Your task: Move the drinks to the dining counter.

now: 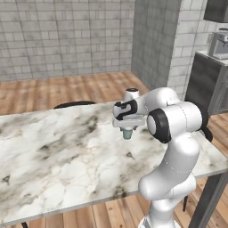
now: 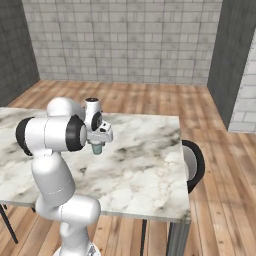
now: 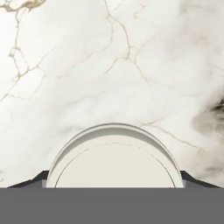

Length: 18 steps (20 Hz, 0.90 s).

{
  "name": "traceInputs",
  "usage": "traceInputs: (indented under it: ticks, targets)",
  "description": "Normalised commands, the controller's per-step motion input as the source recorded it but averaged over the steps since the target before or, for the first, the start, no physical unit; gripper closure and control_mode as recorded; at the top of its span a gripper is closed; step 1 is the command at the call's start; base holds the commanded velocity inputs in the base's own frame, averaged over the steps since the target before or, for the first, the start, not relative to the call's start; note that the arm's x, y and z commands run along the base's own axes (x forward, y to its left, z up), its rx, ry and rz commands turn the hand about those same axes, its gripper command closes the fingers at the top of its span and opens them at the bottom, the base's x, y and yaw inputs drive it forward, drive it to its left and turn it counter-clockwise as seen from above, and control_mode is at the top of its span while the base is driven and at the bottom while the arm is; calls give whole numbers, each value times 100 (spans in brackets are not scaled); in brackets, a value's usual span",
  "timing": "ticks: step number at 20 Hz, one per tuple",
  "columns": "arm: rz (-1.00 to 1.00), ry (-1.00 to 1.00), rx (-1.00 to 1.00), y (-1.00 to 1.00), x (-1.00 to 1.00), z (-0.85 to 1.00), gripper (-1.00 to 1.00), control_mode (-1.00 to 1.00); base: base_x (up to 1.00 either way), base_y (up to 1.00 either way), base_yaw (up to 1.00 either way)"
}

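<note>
you have the teal cup (image 1: 128,133) over the marble table (image 1: 53,151), near its middle, between jaws standing wide around its pale top; whether it rests there i cannot tell. no bottle is in sight, as i judge.

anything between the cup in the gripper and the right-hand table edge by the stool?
Nothing: in the right base view, bare marble of the dining counter runs from the teal cup to the edge by the stool.
</note>
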Motion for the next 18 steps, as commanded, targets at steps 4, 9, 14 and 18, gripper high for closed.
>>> traceInputs:
  ticks: [4, 9, 14, 18]
  targets:
    - [0, 0, 0, 0, 0, 0, -100, -100, 0, 0, 0]
    - [0, -1, 0, 0, 0, 24, -100, -100, 0, 0, 0]
    - [0, -6, 0, -6, -4, 51, -100, -100, 0, 0, 0]
    - [0, -5, 0, -12, -10, 51, -100, -100, 0, 0, 0]
